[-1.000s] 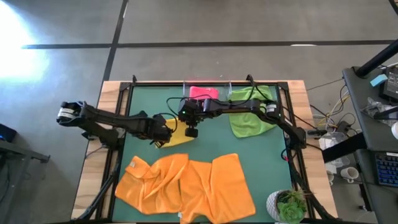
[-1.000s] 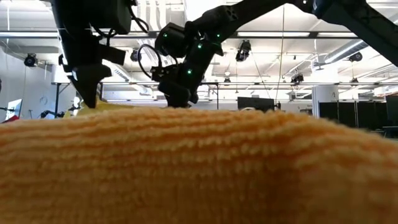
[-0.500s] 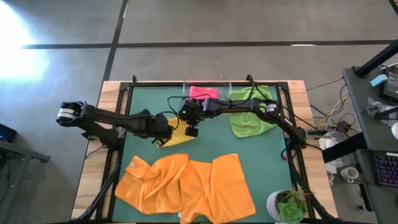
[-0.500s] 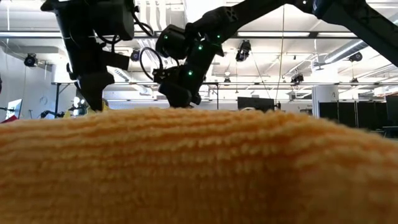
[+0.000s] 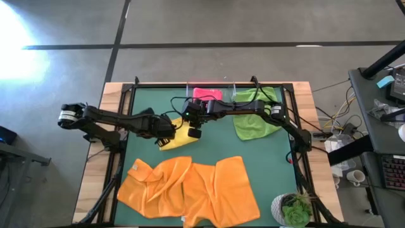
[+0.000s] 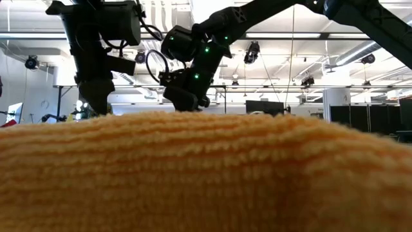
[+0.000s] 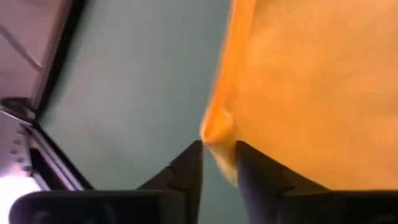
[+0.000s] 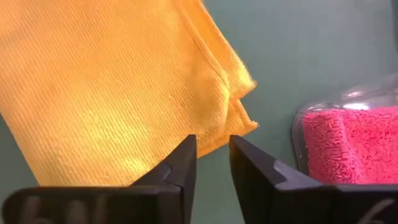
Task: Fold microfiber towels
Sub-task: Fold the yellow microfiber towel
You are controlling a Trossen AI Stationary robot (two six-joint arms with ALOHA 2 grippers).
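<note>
A folded yellow towel (image 5: 180,137) lies flat on the green mat between my two grippers. My left gripper (image 7: 217,149) comes at it from the table's left, its fingers a little apart on either side of the towel's corner. My right gripper (image 8: 212,142) reaches in from the far right, its fingers likewise a little apart astride the towel's edge. Two orange towels (image 5: 190,190) lie crumpled near the front edge and fill the low view (image 6: 206,174). A green towel (image 5: 254,117) lies at the far right. A pink towel (image 5: 207,94) sits in a clear tray. My left gripper slants down with its fingertips (image 7: 193,155) beside the yellow towel's corner (image 7: 217,130), which lies on the mat; I cannot tell whether they touch it. My right gripper slants down astride the folded towel's edge (image 8: 214,127) near a two-layer corner (image 8: 242,121); touching or not, I cannot tell.
The clear tray (image 8: 323,109) with the pink towel stands at the far edge, close to my right gripper. A potted plant (image 5: 294,212) stands at the near right corner. A black frame (image 5: 126,101) runs around the mat.
In the low view my left gripper has rolled at the wrist. The strip of yellow towel that showed above the orange towel beside it has sunk out of sight. In the high view the yellow towel lies in the same place.
</note>
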